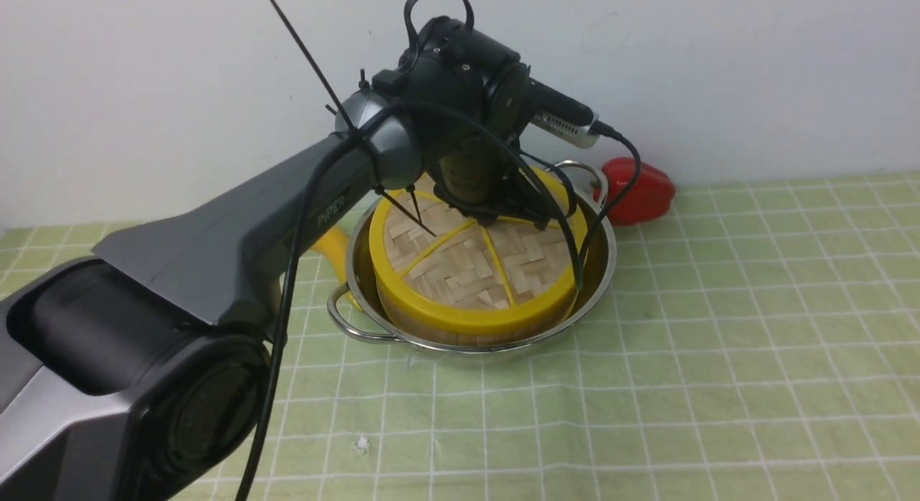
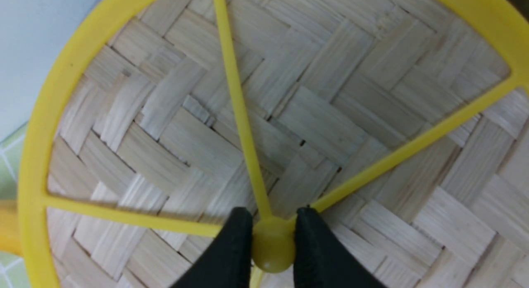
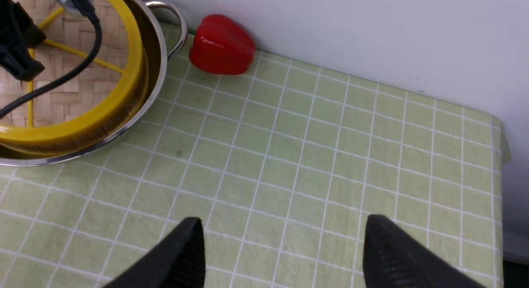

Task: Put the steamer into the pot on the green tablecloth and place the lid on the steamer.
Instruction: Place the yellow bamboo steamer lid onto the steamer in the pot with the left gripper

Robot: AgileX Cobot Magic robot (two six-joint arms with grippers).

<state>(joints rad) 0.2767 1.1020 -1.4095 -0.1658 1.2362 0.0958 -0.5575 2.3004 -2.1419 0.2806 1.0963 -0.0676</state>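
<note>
The steel pot (image 1: 606, 267) stands on the green tablecloth (image 1: 719, 343), and the steamer sits inside it. Only a strip of the steamer's wooden wall (image 1: 460, 336) shows; its contents are hidden. The woven lid (image 1: 467, 267) with its yellow rim lies on top of the steamer. My left gripper (image 1: 490, 212) reaches down over the lid's centre and is shut on the yellow knob (image 2: 272, 251), one black finger on each side. In the left wrist view the lid (image 2: 330, 114) fills the picture. My right gripper (image 3: 283, 222) hangs open over bare cloth to the right of the pot (image 3: 162, 69).
A red pepper (image 1: 640, 188) lies against the back wall just right of the pot's far handle. A yellow object (image 1: 330, 246) is partly hidden behind my left arm, left of the pot. The cloth's right edge (image 3: 502, 147) drops off near the wall.
</note>
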